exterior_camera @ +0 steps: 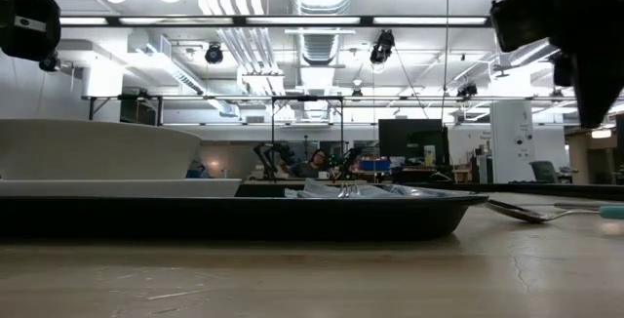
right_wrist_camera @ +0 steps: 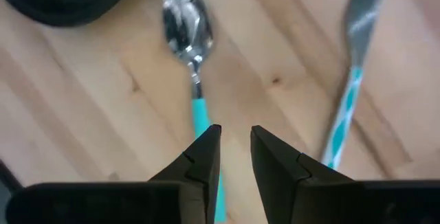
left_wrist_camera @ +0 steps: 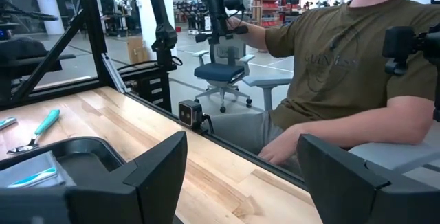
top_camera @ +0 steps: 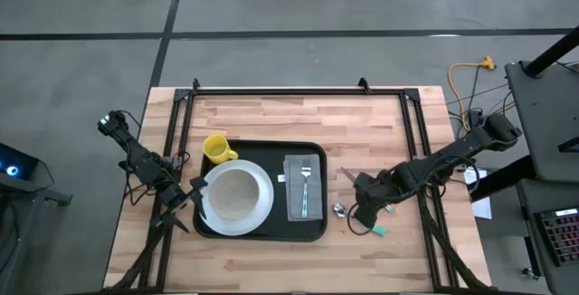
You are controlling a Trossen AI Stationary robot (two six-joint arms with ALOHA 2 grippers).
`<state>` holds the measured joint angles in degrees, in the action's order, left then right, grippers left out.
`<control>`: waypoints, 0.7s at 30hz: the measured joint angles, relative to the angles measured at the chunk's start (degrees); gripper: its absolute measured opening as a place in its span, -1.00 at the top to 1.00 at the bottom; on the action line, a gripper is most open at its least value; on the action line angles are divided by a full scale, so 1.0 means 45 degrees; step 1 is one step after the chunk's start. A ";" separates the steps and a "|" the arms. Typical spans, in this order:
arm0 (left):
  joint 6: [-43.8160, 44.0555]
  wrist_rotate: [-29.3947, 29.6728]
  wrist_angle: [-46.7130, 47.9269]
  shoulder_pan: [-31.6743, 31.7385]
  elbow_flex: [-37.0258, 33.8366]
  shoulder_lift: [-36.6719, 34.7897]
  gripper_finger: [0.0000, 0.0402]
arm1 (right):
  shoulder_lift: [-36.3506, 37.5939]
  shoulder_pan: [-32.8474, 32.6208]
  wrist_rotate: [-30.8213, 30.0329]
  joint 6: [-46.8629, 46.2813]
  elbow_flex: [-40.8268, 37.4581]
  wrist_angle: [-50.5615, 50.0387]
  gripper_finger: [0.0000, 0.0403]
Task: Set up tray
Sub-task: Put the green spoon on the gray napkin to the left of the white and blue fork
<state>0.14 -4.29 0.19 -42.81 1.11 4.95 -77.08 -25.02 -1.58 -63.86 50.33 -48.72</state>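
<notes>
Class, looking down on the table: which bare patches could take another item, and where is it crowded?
Free: the wood beyond the tray, and the strip in front of it. Crowded: the tray, filled by plate, mug and napkin; also beside it, around the spoon under the right gripper.

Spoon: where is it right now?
In the high view the spoon lies on the bare wood just right of the tray, beneath the right gripper.

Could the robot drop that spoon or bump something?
Maybe. The right gripper has narrow jaws over the spoon's thin teal handle, which lies flat on the wood, so it might slip out. The knife lies close beside it and could get nudged. The spoon's bowl sits near the tray corner, so lifting it clumsily might clip the rim.
</notes>
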 joint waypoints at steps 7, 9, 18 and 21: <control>-0.0002 0.0000 0.0001 -0.0002 0.0004 -0.0005 -0.27 | -0.0885 -0.1259 0.0320 -0.0966 -0.0019 0.0514 0.65; -0.0002 -0.0005 -0.0001 -0.0002 0.0004 -0.0010 -0.27 | -0.1238 -0.1551 0.0448 -0.1271 -0.0019 0.0606 0.63; -0.0004 0.0000 -0.0001 0.0000 0.0004 -0.0005 -0.27 | -0.2590 -0.1771 0.0694 -0.1173 0.0426 0.1102 0.58; -0.0004 -0.0003 0.0000 -0.0003 0.0000 -0.0005 -0.27 | -0.2880 -0.1771 0.0689 -0.0983 0.0638 0.1130 0.59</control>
<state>0.12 -4.31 0.19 -42.82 1.11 4.93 -90.05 -32.99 1.52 -68.29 53.20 -43.64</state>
